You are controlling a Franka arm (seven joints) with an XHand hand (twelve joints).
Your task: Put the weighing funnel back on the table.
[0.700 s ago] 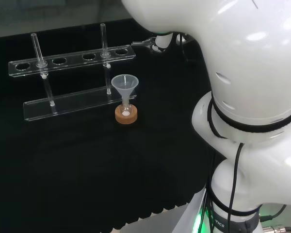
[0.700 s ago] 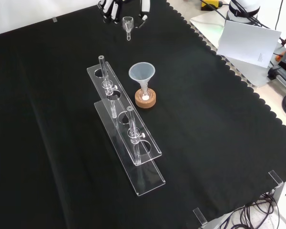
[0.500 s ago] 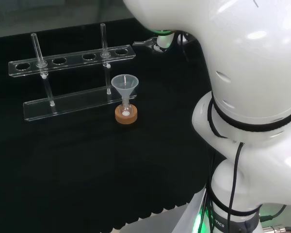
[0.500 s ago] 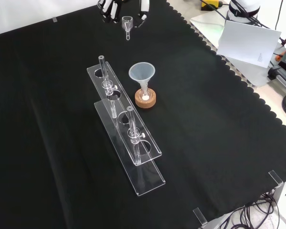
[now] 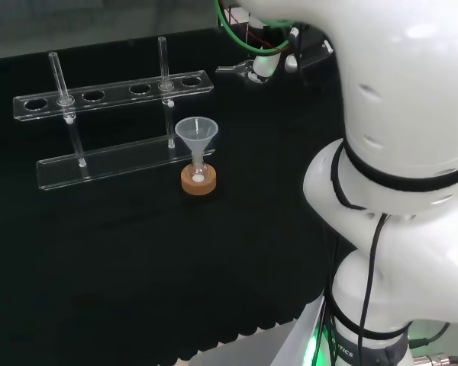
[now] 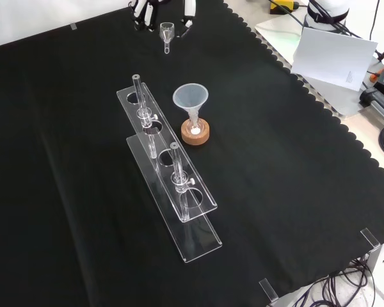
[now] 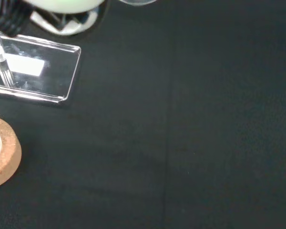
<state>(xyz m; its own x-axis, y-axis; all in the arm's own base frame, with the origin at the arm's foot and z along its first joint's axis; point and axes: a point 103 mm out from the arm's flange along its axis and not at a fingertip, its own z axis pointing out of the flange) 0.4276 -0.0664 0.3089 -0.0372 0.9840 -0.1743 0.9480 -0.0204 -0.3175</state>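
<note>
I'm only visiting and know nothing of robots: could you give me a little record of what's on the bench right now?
robot hand: top of the front view, fingers pinching the weighing funnel
weighing funnel: held, stem down; clear of the cloth
funnel: upright, stem in a small flask on a cork ring
rack: clear, two tubes standing in it

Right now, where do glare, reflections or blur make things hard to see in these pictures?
Head view: hard white highlights on the arm; the clear rack shows mostly by its lit edges. Front view: the weighing funnel is a faint outline against the black cloth. Wrist view: a white reflection on the rack's base, and a blurred pale part of the hand.
</note>
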